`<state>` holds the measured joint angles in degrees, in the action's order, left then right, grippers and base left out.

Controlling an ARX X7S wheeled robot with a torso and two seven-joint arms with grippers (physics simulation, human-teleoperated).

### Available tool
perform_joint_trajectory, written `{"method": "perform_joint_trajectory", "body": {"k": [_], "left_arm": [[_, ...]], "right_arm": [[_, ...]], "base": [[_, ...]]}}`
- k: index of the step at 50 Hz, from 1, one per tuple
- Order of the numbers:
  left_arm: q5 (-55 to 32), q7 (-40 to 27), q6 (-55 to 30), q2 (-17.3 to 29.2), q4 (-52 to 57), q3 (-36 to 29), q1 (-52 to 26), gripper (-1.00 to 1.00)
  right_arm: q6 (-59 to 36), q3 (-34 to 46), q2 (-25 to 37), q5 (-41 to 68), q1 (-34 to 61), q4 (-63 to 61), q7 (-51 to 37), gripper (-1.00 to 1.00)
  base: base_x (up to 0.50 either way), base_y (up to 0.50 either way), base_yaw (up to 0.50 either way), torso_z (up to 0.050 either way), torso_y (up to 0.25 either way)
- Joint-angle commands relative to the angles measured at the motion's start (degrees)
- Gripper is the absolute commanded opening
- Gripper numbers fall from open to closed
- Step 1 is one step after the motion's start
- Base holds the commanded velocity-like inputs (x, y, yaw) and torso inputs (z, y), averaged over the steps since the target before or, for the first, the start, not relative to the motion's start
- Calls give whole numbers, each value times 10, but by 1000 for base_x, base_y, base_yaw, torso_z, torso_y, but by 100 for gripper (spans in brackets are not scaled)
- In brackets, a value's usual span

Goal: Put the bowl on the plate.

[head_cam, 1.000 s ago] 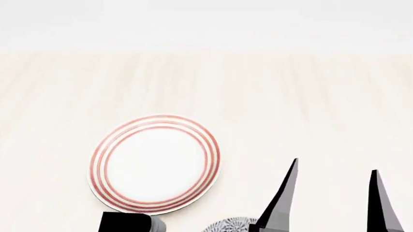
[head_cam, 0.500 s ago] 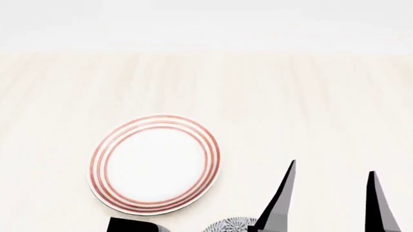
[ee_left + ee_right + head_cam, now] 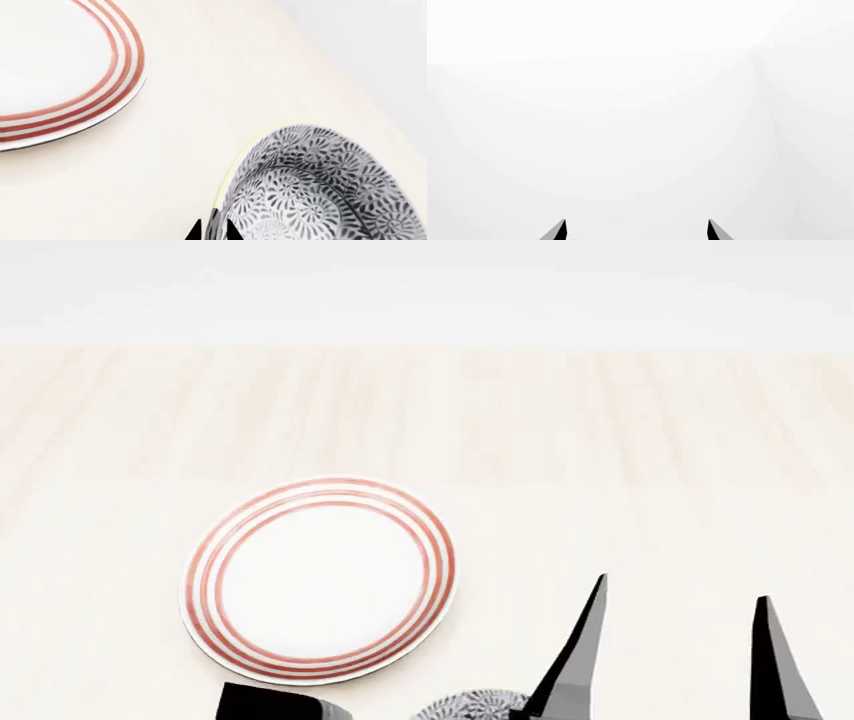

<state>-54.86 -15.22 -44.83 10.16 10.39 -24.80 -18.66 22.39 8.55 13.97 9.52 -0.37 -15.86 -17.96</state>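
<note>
1. Head view: the plate point(image 3: 320, 580), a shallow glossy white disc with three red rings, lies flat on the pale wood-grain counter point(image 3: 601, 440).
2. The bowl point(image 3: 320, 190), deep and round with dense grey-blue floral swirls, sits near the plate, apart from it.
3. The left pincer point(image 3: 213, 231) pinches the bowl's rim.
4. The right pincer point(image 3: 674, 655), tapered and dark, is spread wide and empty.

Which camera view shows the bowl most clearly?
The left wrist view: the bowl fills a corner, its floral inside visible. The head view shows only a sliver of it at the bottom edge. The right wrist view shows none.

Bare table point(image 3: 641, 440) beyond plate point(image 3: 320, 580) and bowl point(image 3: 474, 707)
</note>
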Motion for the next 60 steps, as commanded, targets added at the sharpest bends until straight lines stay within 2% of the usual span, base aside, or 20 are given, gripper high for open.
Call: {"method": "perform_joint_trajectory", "body": {"k": [1,13,29,35,46,60], "left_arm": [[43,20,39,1,-2,5,-19,-100],[121,45,84,21,-27,-16,-100,-100],[136,42,97,23,-61,6,-183,-100],[142,37,97,13,-122,22,-235,-100],[209,25,132,-1,-235,5,-311,-100],[256,7,185,-49,-413,-2,-393,-100]], "right_arm": [[-4,-6,-6,-9,-1,-1,9,100],[-3,-4,-4,-8,1,2,7,100],[-2,-1,-1,-7,2,3,2,100],[-2,0,1,-5,2,3,0,100],[-1,3,3,-4,1,3,-2,100],[2,6,6,-1,0,3,-4,100]], "base": [[0,0,0,0,0],[0,0,0,0,0],[0,0,0,0,1],[0,0,0,0,0],[0,0,0,0,0],[0,0,0,0,0]]}}
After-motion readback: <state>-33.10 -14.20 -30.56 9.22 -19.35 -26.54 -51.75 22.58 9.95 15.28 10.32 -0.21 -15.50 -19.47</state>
